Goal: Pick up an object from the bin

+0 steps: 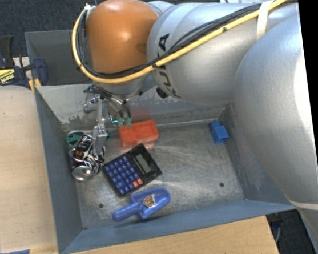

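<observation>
My gripper (104,137) hangs under the orange dome at the bin's back left, its metal fingers pointing down between a crushed drink can (82,157) on the left and an orange block (138,133) on the right. A dark calculator (131,169) with blue keys lies just in front of the fingers. Nothing shows between the fingers.
A blue brush-like tool (142,205) lies near the bin's front wall. A small blue block (219,131) sits at the right side of the bin floor. The big arm covers the bin's back right corner.
</observation>
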Available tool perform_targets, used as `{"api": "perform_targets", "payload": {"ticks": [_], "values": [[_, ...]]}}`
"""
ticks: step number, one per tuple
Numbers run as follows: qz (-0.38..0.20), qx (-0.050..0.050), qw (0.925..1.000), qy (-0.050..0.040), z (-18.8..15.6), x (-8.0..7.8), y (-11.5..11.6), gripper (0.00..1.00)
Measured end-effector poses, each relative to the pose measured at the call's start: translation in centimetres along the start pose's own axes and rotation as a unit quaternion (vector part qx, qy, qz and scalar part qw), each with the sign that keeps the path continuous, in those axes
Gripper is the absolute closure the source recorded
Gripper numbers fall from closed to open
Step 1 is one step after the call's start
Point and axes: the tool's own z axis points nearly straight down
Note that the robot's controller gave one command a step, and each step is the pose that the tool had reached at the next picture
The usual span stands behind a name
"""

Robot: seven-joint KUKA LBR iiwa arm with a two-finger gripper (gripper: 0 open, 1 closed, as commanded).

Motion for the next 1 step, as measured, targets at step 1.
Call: {"api": "perform_targets", "payload": {"ticks": [1], "values": [[0.001, -0.001, 1.0000, -0.0043, -0.54, -0.19, -0.10, 0.00]]}}
